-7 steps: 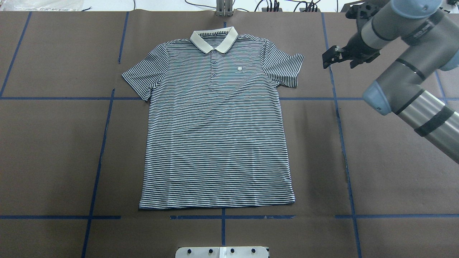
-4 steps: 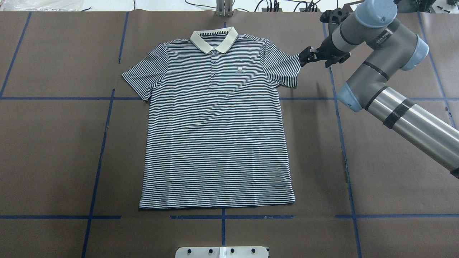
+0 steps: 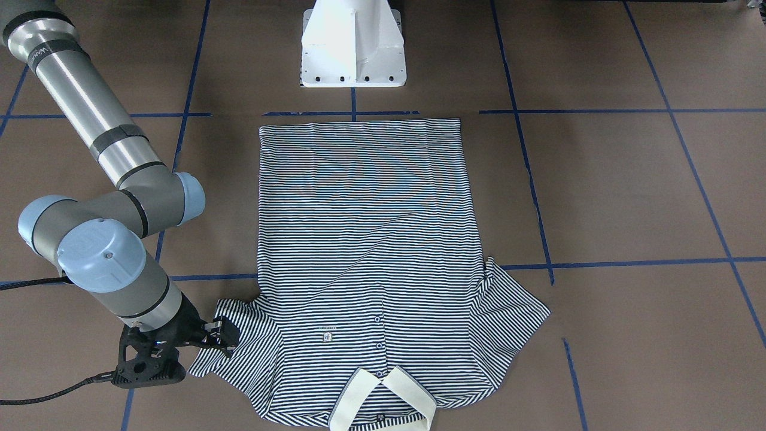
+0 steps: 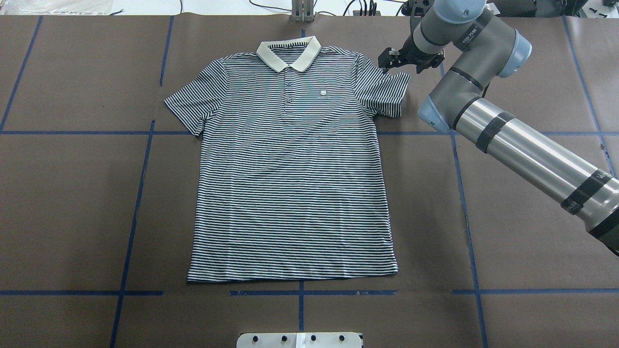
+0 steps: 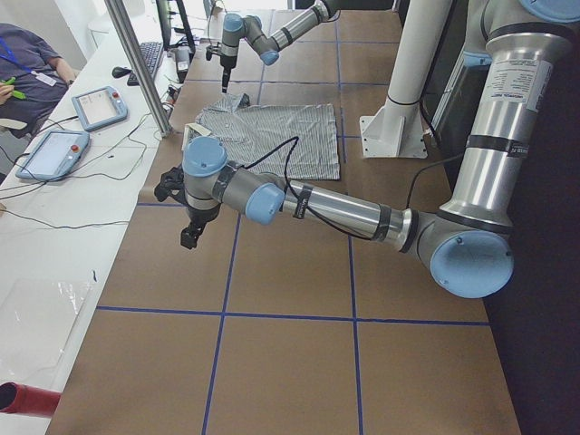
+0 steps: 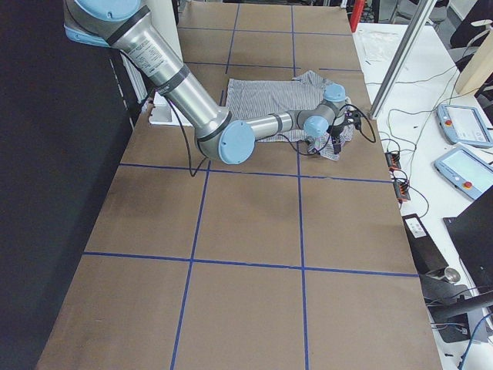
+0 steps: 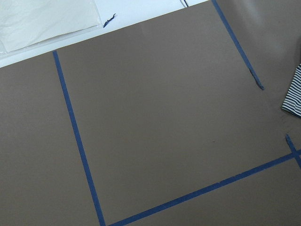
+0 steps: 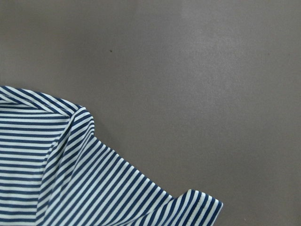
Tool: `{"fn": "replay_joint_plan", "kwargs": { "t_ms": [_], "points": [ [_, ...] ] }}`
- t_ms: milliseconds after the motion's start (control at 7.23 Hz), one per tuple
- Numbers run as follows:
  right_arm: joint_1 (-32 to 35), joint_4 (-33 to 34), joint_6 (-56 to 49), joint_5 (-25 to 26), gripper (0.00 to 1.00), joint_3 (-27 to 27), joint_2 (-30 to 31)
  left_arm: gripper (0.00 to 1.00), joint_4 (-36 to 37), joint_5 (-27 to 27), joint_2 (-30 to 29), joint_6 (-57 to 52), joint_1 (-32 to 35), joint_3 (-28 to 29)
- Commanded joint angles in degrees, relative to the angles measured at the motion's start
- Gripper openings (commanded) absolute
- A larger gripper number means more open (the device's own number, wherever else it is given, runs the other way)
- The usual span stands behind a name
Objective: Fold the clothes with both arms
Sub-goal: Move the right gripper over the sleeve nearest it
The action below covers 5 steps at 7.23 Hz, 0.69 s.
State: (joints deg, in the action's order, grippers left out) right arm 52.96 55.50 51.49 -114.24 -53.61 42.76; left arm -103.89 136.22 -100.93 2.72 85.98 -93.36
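Note:
The striped polo shirt [image 4: 290, 169] lies flat and face up on the brown table, with its cream collar [image 4: 288, 55] at the far side. It also shows in the front-facing view [image 3: 365, 239]. My right gripper [image 4: 387, 59] hovers at the upper edge of the shirt's right-hand sleeve [image 4: 384, 92], with its jaws apart and empty. It shows beside that sleeve in the front-facing view [image 3: 226, 338]. The right wrist view shows the sleeve edge [image 8: 70, 179] below. My left gripper [image 5: 190, 237] shows only in the exterior left view, over bare table left of the shirt. I cannot tell whether it is open or shut.
The white pedestal base [image 3: 353, 48] stands at the robot's side of the table. Blue tape lines [image 4: 135, 208] cross the brown table cover. A desk with tablets [image 5: 98, 107] and a metal post [image 5: 140, 63] run along the far edge.
My right arm has swung left, from well right of the shirt to the upper edge of the right-hand sleeve. The shirt has not moved.

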Motion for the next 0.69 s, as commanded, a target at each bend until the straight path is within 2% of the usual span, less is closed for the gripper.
{"fn": "replay_joint_plan", "kwargs": {
  "t_ms": [0, 554],
  "points": [
    [0.0, -1.5, -0.8, 0.3, 1.00, 2.6, -0.7, 1.00, 0.0, 0.1, 0.0, 0.0, 0.0, -0.1],
    [0.4, -1.8, -5.0, 0.3, 1.00, 7.1, -1.0, 1.00, 0.1, 0.2, -0.3, 0.0, 0.1, -0.2]
  ]
}}
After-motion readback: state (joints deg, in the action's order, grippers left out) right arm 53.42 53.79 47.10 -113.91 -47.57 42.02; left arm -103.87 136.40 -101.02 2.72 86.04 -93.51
